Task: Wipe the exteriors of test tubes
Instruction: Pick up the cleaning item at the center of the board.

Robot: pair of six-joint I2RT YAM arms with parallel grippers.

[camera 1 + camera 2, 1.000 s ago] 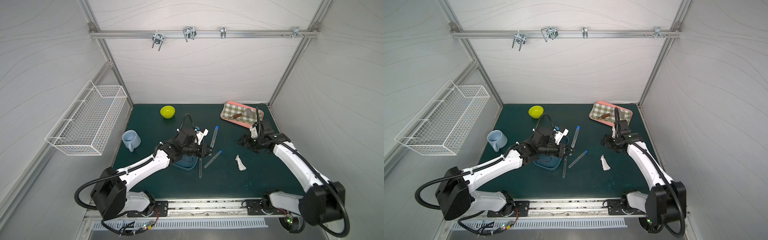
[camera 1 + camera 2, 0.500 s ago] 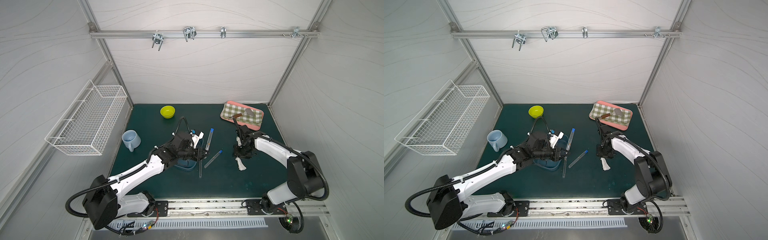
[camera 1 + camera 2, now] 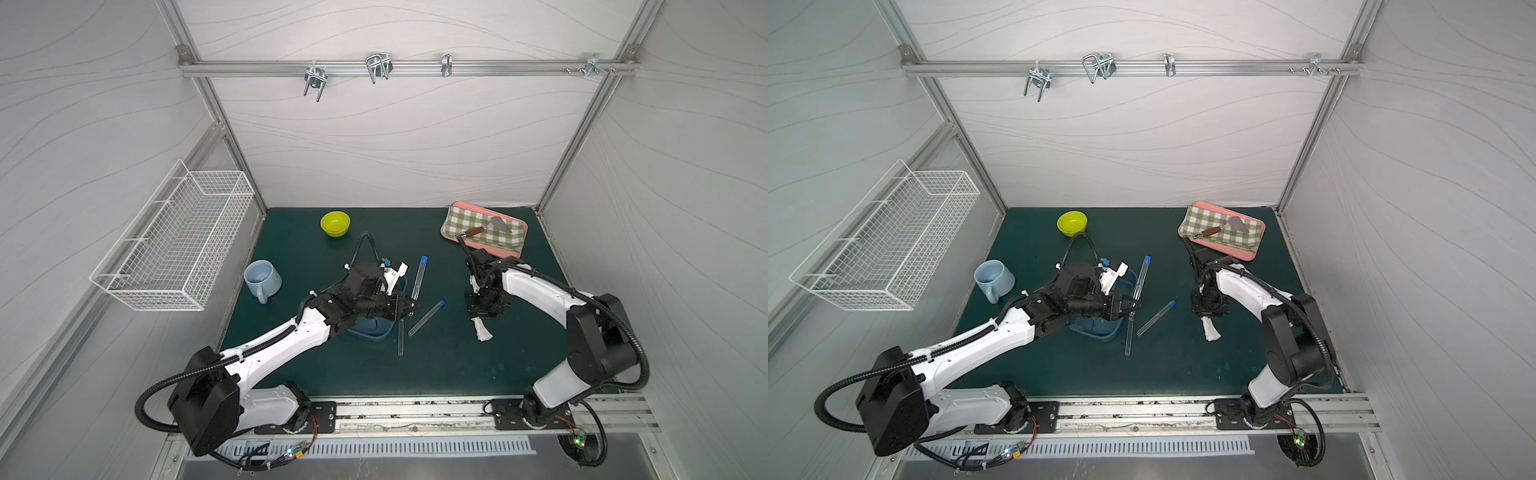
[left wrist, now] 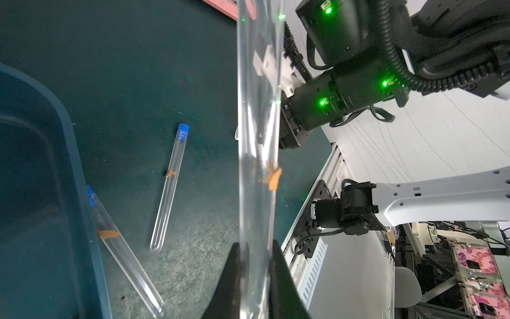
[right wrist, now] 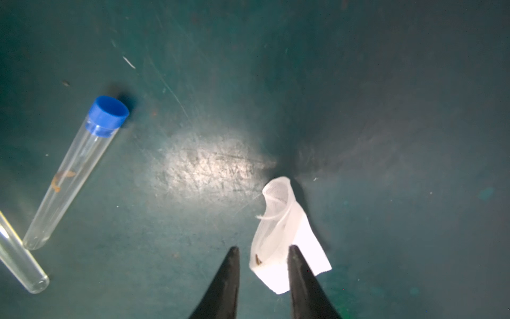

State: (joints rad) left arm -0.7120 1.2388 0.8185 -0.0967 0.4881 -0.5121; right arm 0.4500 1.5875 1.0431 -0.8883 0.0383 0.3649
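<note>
1. Your left gripper (image 4: 255,248) pinches a clear, slim test tube (image 4: 259,138) near its rounded end. The tube is smeared orange midway and hangs over the desk's (image 3: 457,374) middle.
2. A blue-capped tube (image 5: 74,171) lies on the scuffed dark-green surface between the arms. A third tube (image 4: 124,254) has its cap at the blue plastic bin's rim (image 4: 80,193).
3. Your right gripper (image 5: 264,247) stands narrowly apart. Its black pointed fingers straddle one end of the white mesh cloth (image 5: 278,215), and one fingertip is clear of it.
4. A second ago that arm was near the pink tray (image 3: 496,250) at the back right corner, jaws wider. The cloth and lying tubes are unmoved.
</note>
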